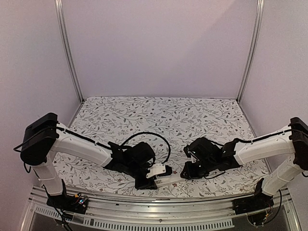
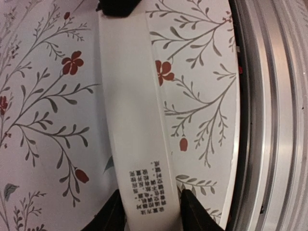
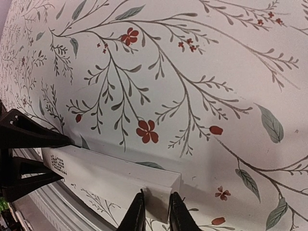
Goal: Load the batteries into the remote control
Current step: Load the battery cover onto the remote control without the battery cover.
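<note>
**A:** Status on the remote (image 1: 171,181)?

**B:** It's held at one end. The left hand (image 1: 149,183) is closed narrow on the end with the printed label. The right hand (image 1: 186,174) is nearly shut at the opposite end, but not gripping it. The bar runs straight from one hand's fingers to the other's, low over the desk (image 1: 168,115) edge. I can't tell if it touches.

**A:** Which step?

**B:** I'd say positioning, before any loading. The face toward the left wrist camera is smooth white plastic with only label text, and no open slot shows.

**A:** Is the battery bay filled?

**B:** I can't tell, since no bay is visible. The batteries aren't in any view, and neither hand holds one.

**A:** Next move?

**B:** Probably expose the bay. One hand keeps clamping while the other works the cover. Both can't hold it, because a free hand is needed to fetch cells.
</note>
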Robot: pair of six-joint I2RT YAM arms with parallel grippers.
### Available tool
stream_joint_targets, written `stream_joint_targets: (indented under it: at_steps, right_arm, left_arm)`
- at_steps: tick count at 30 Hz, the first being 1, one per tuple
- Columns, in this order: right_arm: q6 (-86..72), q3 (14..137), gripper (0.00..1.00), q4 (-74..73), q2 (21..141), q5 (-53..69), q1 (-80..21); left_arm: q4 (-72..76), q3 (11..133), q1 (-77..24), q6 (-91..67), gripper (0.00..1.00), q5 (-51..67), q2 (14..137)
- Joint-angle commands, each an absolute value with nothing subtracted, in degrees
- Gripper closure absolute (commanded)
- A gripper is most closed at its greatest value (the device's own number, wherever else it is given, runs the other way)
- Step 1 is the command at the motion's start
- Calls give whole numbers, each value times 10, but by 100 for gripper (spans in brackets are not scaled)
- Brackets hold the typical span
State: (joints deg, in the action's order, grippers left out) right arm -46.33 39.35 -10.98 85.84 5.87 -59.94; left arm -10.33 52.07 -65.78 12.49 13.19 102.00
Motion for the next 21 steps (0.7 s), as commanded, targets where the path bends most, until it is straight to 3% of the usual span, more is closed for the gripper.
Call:
stream_joint_targets:
  at_steps: [1,9,21]
  right_arm:
    - [-479,409,83,-146,884,21,-617]
    - [-491,433,78,-126,913,24,-643]
    - [-490,427,51,-180,877,3,-628]
  left_arm:
    - [-118,536,-652,125,64,136,1035]
    - [-113,533,-652,120,73,135,1035]
    - [-114,533,-652,120,77,135,1035]
